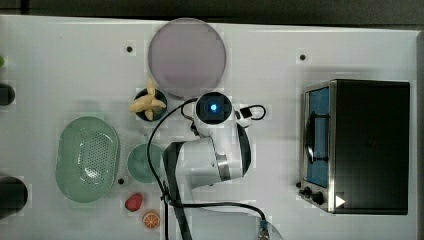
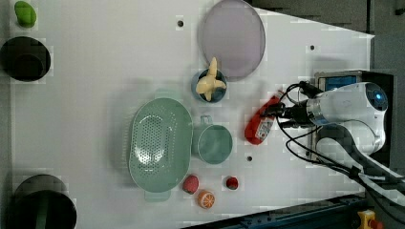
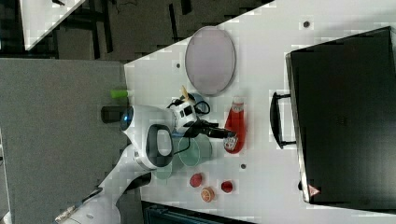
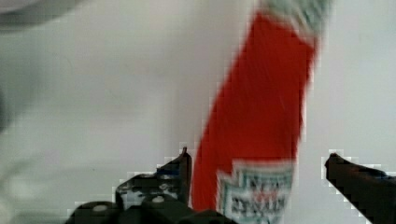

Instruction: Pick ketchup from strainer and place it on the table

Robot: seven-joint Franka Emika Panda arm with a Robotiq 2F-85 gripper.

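Saw the fingers (image 4: 180,170) spread wide, one on each side of the label end of the ketchup (image 4: 261,107), pinching nothing: one tip just beside the red body, the other well apart from it. Placed the gripper (image 4: 258,154) low over that lower end, with the white cap pointing away.

Found the ketchup (image 2: 260,125) lying flat on its side on the table (image 2: 95,71), out of the strainer (image 2: 131,143) and well apart from it, with the teal bowl (image 2: 213,143) between the two. Noted the strainer empty. Judged the placing as good as done, with only a lift away left.

Judged the bottle light and slightly soft, a squeeze bottle with walls likely to give under a hard pinch, and smooth enough to slip or roll when lying down. Would take hold across the middle of the body, near the label, where it is widest and best balanced; would avoid the narrow cap end, likely to swing the heavier base down. Would keep the squeeze gentle, to spare the cap any pressure from inside.

Farther out, saw the grey plate (image 2: 232,38) beyond the cap and the dark box (image 3: 345,116) with its handle on the right view's right.
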